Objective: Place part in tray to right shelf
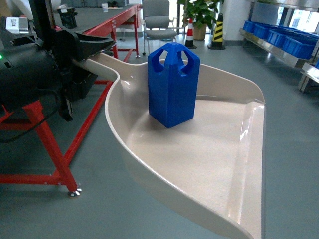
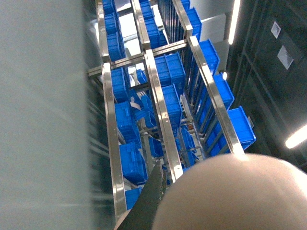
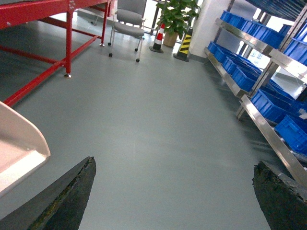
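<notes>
Cream tray (image 1: 209, 164), blue part (image 1: 173, 84) upright inside, left jaws seemingly grasping handle, right jaws released.

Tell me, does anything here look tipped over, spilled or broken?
Nothing stands out. The blue part stands upright inside the beige tray, toward its handle end, and the tray shows no cracks or spills. The tray is held out above the grey floor; only its carrying looks unusual.

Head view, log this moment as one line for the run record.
part: upright in tray | tray: handle at left gripper | right gripper: open, empty | shelf: right, not reached
</notes>
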{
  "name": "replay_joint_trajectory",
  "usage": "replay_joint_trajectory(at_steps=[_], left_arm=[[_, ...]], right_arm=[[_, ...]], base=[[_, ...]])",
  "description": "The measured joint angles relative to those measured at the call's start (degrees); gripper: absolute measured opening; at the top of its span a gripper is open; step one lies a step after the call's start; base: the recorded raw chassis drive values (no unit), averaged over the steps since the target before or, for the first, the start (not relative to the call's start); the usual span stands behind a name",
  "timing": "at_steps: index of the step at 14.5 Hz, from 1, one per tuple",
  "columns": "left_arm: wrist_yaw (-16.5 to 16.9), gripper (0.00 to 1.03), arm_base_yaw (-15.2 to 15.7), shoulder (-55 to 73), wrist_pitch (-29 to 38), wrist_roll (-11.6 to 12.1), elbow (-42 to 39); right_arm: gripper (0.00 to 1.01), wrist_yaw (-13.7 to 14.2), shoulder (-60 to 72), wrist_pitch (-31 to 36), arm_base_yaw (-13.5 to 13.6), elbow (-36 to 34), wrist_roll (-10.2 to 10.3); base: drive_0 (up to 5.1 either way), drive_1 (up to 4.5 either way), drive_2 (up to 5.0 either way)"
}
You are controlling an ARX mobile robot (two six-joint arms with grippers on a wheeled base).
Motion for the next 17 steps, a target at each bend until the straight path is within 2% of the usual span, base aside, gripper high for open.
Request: replay_joint_trajectory(at_steps=[3, 11, 17], left_arm=[[0.76, 0.13, -1.03, 0.0, 0.09, -0.04, 0.0], [0.0, 0.13, 0.02, -0.13, 0.09, 0.0, -0.07], [-0.04, 0.13, 0.02, -0.13, 0.09, 0.02, -0.07]], right_arm=[[0.98, 0.59, 0.02, -0.2, -0.37, 0.0, 0.0], [0.98, 0.31, -0.02, -0.15, -0.31, 0.02, 0.0], [0.98, 0.22, 0.02, -0.2, -0.33, 0.07, 0.0]], base=[[5.1, -2.36, -2.4], [5.1, -2.36, -2.4], [0.0, 3.97, -4.0]])
